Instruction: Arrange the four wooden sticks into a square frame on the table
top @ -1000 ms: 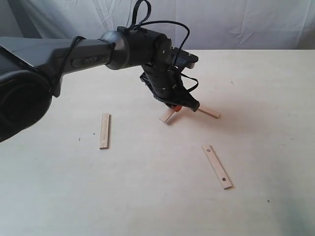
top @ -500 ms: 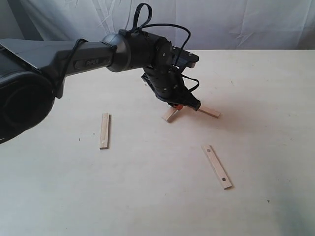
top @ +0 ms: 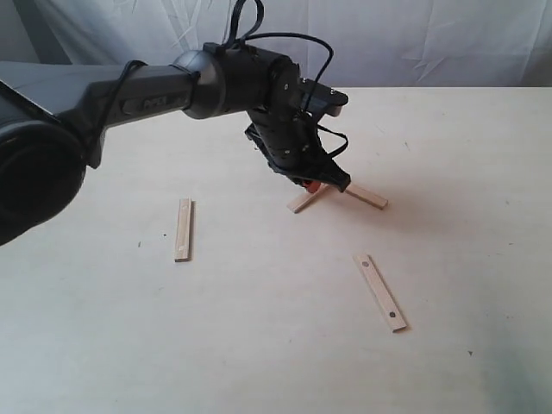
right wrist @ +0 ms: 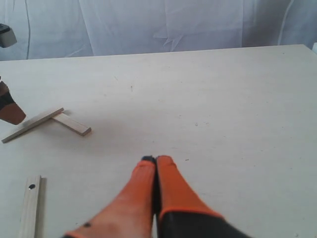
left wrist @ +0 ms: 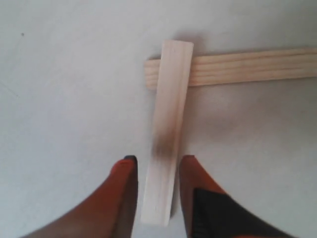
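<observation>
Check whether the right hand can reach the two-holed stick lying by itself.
Probably yes: the two-holed stick lies alone on the table, near the right hand, with nothing between them.

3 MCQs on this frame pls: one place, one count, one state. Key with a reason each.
1. The stick between the left gripper's jaws lies:
A. alone, touching nothing
B. with one end across a second stick
C. standing upright

2. Sticks on the table:
A. three
B. four
C. five

3. The right gripper's jaws are:
A. wide open
B. shut on a stick
C. shut, empty

Key:
1 B: the left wrist view shows its end overlapping the second stick at a corner.
2 B: the crossed pair, plus a lone stick and a holed stick.
3 C: the fingertips meet with nothing between them.
</observation>
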`<state>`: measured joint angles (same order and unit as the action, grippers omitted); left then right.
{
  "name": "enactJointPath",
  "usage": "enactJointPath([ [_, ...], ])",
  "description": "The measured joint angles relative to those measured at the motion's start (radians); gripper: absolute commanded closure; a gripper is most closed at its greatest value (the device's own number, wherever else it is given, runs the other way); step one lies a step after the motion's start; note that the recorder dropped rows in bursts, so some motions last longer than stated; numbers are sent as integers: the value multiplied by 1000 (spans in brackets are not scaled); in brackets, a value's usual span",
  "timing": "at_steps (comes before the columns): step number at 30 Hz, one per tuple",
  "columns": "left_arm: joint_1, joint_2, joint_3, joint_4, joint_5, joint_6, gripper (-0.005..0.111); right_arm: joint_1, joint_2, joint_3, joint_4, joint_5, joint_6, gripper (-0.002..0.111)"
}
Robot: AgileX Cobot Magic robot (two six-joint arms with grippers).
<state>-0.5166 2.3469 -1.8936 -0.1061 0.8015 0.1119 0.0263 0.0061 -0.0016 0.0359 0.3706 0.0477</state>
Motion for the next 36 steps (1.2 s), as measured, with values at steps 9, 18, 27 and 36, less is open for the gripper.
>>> enactJointPath([
  [9,0,-132,-2,-21,142,0,107,0,0,0,0,0,0,108],
  [18,-41,-182,-2,-22,284,-43,107,0,0,0,0,0,0,108],
  [27,-191,-186,-2,83,339,95,107,0,0,0,0,0,0,108],
  [36,-201,-186,-2,-91,364,416,107,0,0,0,0,0,0,108],
])
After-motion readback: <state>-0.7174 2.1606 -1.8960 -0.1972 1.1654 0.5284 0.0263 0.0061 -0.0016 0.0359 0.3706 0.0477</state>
